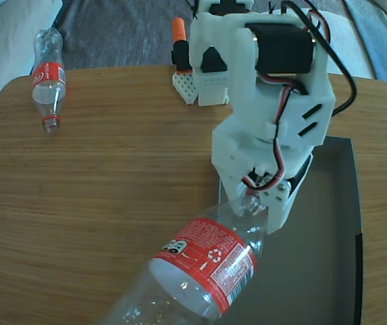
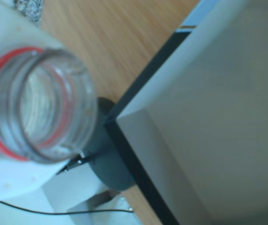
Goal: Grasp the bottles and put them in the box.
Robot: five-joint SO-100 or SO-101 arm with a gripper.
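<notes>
Held bottle [image 1: 203,261]: clear plastic, red wrap label with white lettering and a recycling mark, tilted with its neck up at the claw [image 1: 255,202] and its body slanting toward the near left, filling the lower middle of the fixed view. Claw clamped on that bottle's neck, just at the left edge of the box [image 1: 329,237]. In the wrist view, the same bottle [image 2: 37,105] seen down its open mouth: no cap there, only a red ring around the clear threaded neck, white claw plastic behind it. Second bottle [image 1: 48,80]: same clear plastic and red label, lying on the bench [image 1: 112,176] at the far left corner, red ring end pointing nearer, base partly over the bench edge; whether a cap sits on it, cannot tell. Box: grey inside, low walls, dark edges, on the right of the bench in the fixed view; in the wrist view, its corner [image 2: 204,117] fills the right side, dark rim against the wood.
</notes>
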